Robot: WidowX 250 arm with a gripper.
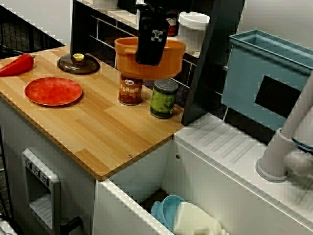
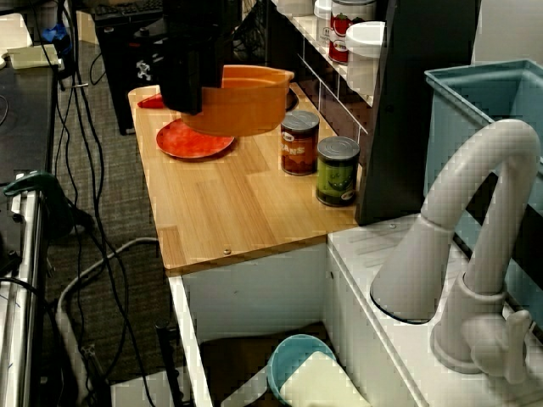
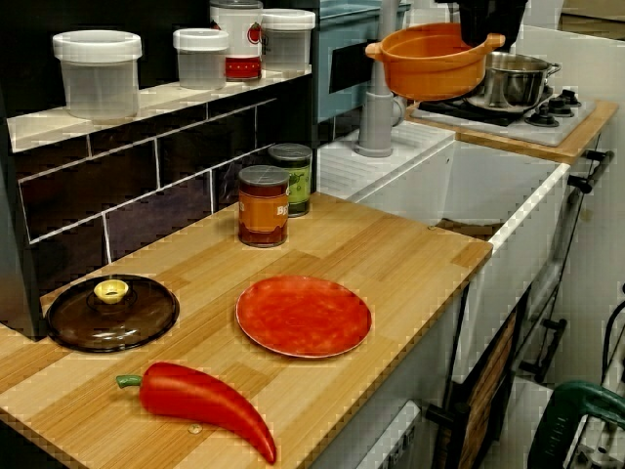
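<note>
In the view along the desk, the nearest thing is a red pepper [image 3: 200, 403]. A red plate [image 3: 304, 316] and a brown lid [image 3: 110, 313] lie flat behind it. Farther back, 2 cans stand upright just beside each other against the dark tiles: an orange can [image 3: 264, 205] and a green can [image 3: 291, 179]. Farthest and highest is the orange pot [image 3: 430, 63], hanging in the air from the black claw [image 3: 491, 24].

The claw pinches the pot by its rim and wall. The pot sits roughly level, mouth up, and touches nothing else. I judge this to be the carrying step: the pot is lifted well above the desk [image 1: 98, 132] and has not been set down anywhere.

Any move from here calls for keeping the pot level. It also has to stay apart from the 2 cans, the shelf edge and the tap [image 2: 475, 212]. With only 1 side held, the pot could tip or slip.

The views disagree about what lies straight below the pot:
- From the front, the pot [image 1: 171, 63] seems to sit over the orange can.
- From above the tap, the pot [image 2: 254, 102] seems to sit over the plate.

So I cannot tell its exact place over the desk.

The claw's fingers show at the pot's wall. The inside of the pot shows only in part. In the sink, a blue bowl [image 1: 168, 208] and a pale thing beside it are cut off by the frame. The can labels are too blurred to read fully.
</note>
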